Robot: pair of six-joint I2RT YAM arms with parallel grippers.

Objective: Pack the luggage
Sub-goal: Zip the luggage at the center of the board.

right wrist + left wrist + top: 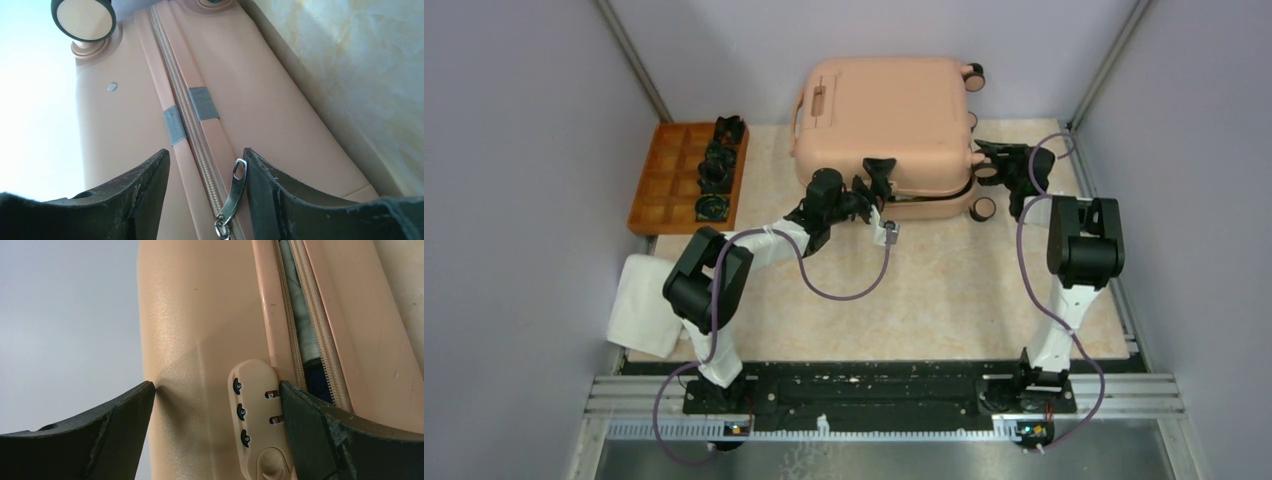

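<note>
The peach-pink luggage (884, 110) lies flat at the back of the table with its lid down. My left gripper (216, 387) stands open against its near side, one finger on each side of the upper shell beside the combination lock (255, 415). To the right of the lock the zipper gapes (306, 330), and fabric shows inside. My right gripper (206, 152) is open at the wheel end. Its fingers straddle the closed zipper track (186, 120). The metal zipper pull (232, 192) stands between them, leaning on the right finger, with a gap to the left finger.
An orange compartmented tray (664, 185) with black parts sits at the back left. A white cloth (646, 305) hangs over the table's left edge. Grey tape patches (175, 125) flank the zipper. A luggage wheel (82, 17) shows above. Purple walls close in on both sides.
</note>
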